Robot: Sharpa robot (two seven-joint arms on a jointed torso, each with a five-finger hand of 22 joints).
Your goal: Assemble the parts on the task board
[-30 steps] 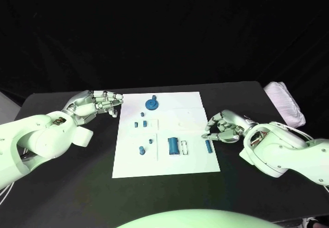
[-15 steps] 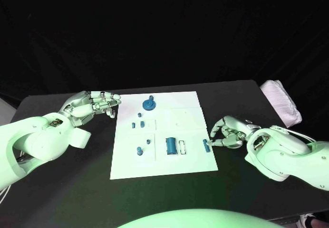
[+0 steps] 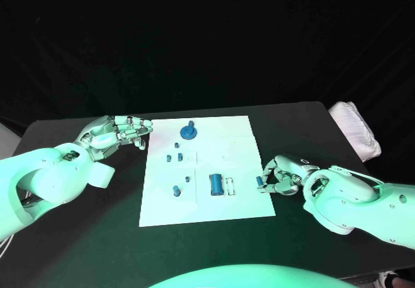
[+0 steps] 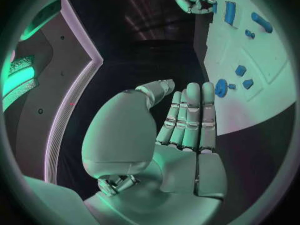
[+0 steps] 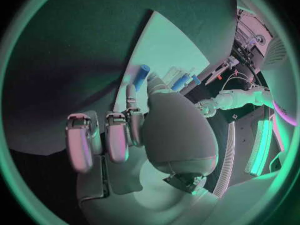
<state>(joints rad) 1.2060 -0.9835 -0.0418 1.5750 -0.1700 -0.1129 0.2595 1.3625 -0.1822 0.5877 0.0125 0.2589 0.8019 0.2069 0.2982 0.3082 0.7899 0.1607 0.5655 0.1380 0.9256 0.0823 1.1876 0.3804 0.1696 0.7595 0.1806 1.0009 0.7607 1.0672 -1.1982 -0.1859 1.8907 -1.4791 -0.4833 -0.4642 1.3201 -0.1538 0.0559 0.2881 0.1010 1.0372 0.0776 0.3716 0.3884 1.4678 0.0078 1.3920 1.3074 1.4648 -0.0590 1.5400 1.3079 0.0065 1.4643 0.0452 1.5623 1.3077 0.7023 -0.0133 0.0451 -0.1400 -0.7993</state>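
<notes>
Pinching a small blue cylindrical part, right hand fingers close; left hand fingers stay empty, loosely curled.

The right hand touches a blue part at the task board edge. The left hand hovers beside the board, fingers apart.

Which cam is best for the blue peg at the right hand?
Right wrist view: the blue peg sits big beside the right hand's fingers. Head view shows it small at the board edge. Left wrist view: tiny, distant.
</notes>
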